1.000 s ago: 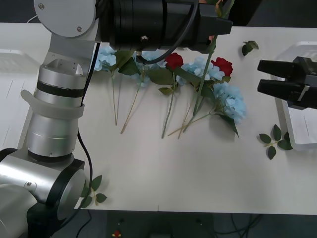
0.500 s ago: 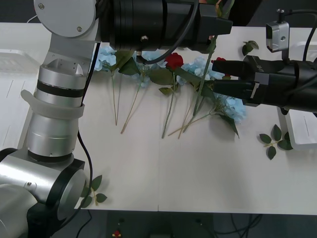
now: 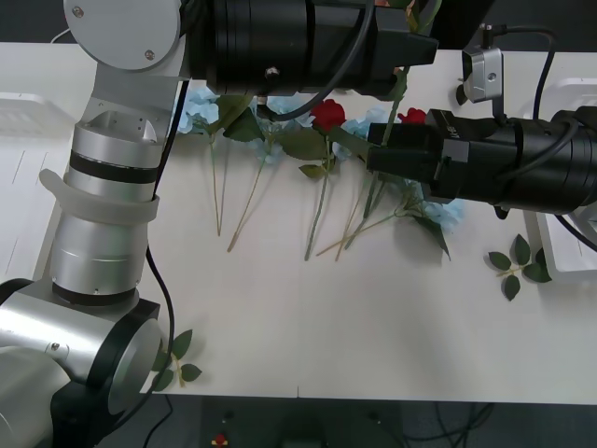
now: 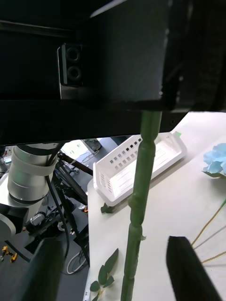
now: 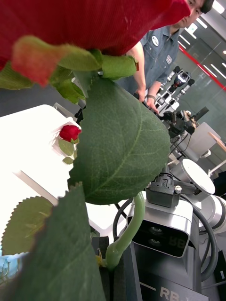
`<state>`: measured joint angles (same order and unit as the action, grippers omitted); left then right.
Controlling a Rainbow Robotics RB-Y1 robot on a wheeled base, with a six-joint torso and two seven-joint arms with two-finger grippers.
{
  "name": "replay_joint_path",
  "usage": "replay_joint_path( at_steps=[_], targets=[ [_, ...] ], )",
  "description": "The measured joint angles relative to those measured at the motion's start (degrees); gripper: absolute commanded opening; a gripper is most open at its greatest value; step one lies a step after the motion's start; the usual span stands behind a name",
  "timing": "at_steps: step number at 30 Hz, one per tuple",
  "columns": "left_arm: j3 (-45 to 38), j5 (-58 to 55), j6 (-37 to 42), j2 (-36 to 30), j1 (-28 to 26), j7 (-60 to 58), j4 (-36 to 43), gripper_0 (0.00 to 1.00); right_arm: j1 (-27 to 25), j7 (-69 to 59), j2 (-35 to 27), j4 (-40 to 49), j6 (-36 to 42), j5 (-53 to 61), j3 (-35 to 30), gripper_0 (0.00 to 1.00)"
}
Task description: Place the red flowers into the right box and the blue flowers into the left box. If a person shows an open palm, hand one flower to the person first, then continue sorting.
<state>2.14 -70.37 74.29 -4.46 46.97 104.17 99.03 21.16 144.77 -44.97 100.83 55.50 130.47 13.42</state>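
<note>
My left gripper (image 3: 408, 45) reaches across the back of the table, shut on the stem of a red flower (image 5: 94, 19) whose stem (image 3: 399, 89) hangs down from it. My right gripper (image 3: 375, 149) has come in from the right at that stem. Its black fingers (image 4: 188, 268) stand open on either side of the stem (image 4: 141, 188). Two more red flowers (image 3: 327, 114) and several blue flowers (image 3: 199, 107) lie across the middle of the table. The left box (image 4: 141, 164) is at the table's left edge and the right box (image 3: 564, 257) at the right edge. A red flower (image 5: 69, 132) lies in the right box.
Loose green leaf sprigs lie near the right box (image 3: 518, 261), at the front left edge (image 3: 177, 359) and at the back right (image 3: 464, 91). My left arm's big silver joints (image 3: 103, 215) rise over the left side of the table.
My right arm has swung in from the right edge to the left, bringing its open fingers up to the hanging stem. The left arm and its flower have not moved.
</note>
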Motion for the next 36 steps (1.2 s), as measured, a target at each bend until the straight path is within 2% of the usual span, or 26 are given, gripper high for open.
replay_joint_path(
  at_steps=[16,17,18,19,22,36],
  targets=[
    [0.0,-0.11,0.0,0.0,0.0,0.0,0.0,0.01,0.03,0.0,0.0,-0.31,0.0,0.02,0.0,0.0],
    [0.0,-0.11,0.0,0.0,0.0,0.0,0.0,0.11,0.03,0.0,0.0,-0.32,0.0,0.02,0.0,0.0],
    [0.0,-0.11,0.0,0.0,0.0,0.0,0.0,0.57,0.03,0.0,0.0,-0.32,0.0,0.03,0.0,0.0],
    [0.0,-0.11,0.0,0.0,0.0,0.0,0.0,0.81,0.03,0.0,0.0,-0.32,0.0,0.04,0.0,0.0],
    [0.0,-0.11,0.0,0.0,0.0,0.0,0.0,0.99,0.04,0.0,0.0,-0.33,0.0,0.26,0.0,0.0],
    [0.02,-0.36,-0.01,0.01,0.0,0.01,0.0,1.0,0.36,0.0,-0.02,-0.59,-0.04,1.88,-0.07,0.0]
  ],
)
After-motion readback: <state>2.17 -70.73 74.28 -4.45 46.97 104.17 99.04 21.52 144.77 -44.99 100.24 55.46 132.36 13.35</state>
